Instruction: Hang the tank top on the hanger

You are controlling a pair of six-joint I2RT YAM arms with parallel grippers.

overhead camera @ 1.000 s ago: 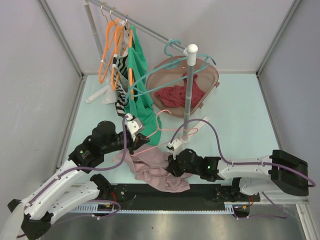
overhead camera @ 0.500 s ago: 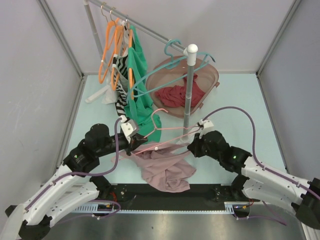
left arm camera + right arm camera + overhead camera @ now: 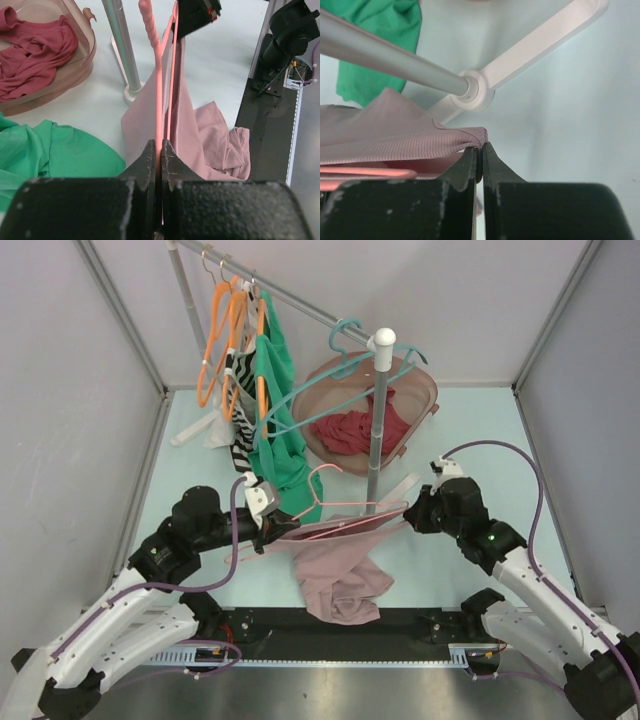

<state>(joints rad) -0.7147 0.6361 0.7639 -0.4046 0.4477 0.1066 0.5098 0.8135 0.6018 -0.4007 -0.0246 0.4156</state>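
- Left gripper (image 3: 159, 147): you have its fingers clenched on the hanger's arm, between its hook and left end.
- Right gripper (image 3: 480, 148): pinched tight on a hem corner of the tank top (image 3: 395, 135), which is pulled taut toward your right.
- Tank top: the upper edge is stretched along the hanger's frame between your two grippers. The rest hangs down and bunches on the table (image 3: 470, 440) near the front edge.
- Hanger hook: it sits just beside the green garment (image 3: 285, 455), near the rack pole (image 3: 374, 430).
- Dark red garment (image 3: 350, 430): it lies in the basin (image 3: 425, 390) behind the pole.
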